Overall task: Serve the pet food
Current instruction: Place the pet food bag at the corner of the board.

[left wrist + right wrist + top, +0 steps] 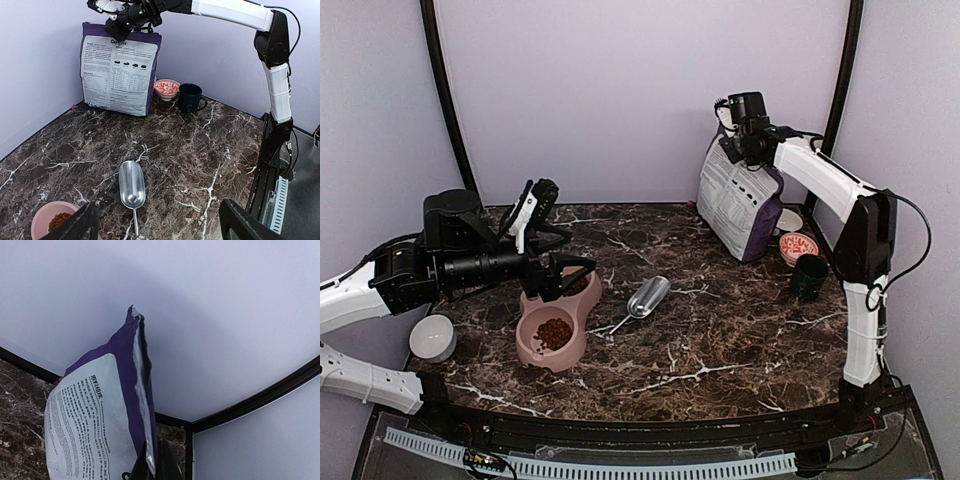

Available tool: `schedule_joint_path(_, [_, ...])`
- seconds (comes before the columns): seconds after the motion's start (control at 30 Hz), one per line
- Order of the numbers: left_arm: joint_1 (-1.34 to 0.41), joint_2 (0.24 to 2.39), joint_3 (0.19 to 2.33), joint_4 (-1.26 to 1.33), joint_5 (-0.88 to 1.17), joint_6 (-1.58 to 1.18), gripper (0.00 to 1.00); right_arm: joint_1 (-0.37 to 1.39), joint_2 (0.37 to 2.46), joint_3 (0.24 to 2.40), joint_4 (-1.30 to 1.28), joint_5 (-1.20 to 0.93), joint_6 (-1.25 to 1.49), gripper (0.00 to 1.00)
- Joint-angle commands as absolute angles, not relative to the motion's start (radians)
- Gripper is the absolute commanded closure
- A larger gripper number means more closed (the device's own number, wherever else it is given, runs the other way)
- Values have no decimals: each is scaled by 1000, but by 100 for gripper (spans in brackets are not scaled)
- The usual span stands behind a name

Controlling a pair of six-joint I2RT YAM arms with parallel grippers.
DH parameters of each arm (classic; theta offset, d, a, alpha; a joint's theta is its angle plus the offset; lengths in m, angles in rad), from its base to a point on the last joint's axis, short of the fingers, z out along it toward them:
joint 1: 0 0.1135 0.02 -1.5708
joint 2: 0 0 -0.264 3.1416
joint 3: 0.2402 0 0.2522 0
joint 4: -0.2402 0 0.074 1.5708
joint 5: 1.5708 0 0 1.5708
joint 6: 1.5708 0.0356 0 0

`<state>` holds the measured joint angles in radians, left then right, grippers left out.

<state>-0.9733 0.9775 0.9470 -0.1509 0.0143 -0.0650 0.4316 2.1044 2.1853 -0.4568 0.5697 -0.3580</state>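
From above, I see my left gripper (pixel 575 275) spread wide over the pink bowl (pixel 525 347). The pet food (pixel 552 333) lies in its 6 o'clock compartment, and the scoop (pixel 645 300) lies at 3 o'clock. In the left wrist view, open table (pixel 215 150) surrounds the scoop. In the right wrist view, my right gripper (pixel 150 469) is clamped on the top edge of the bag (pixel 90 415).

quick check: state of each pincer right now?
left pincer: open, holding nothing.
right pincer: shut on the top edge of the purple-and-white bag.
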Motion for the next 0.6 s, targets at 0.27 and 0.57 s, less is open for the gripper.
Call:
schedule_joint_path(0.27, [-969,963,932,-149,9,-79,15,411,2057,2298,144,816,-417,100])
schedule_joint_path(0.57, [-969,961,938,-154,8,-92,15,411,1958,2202,18,650,-301,68])
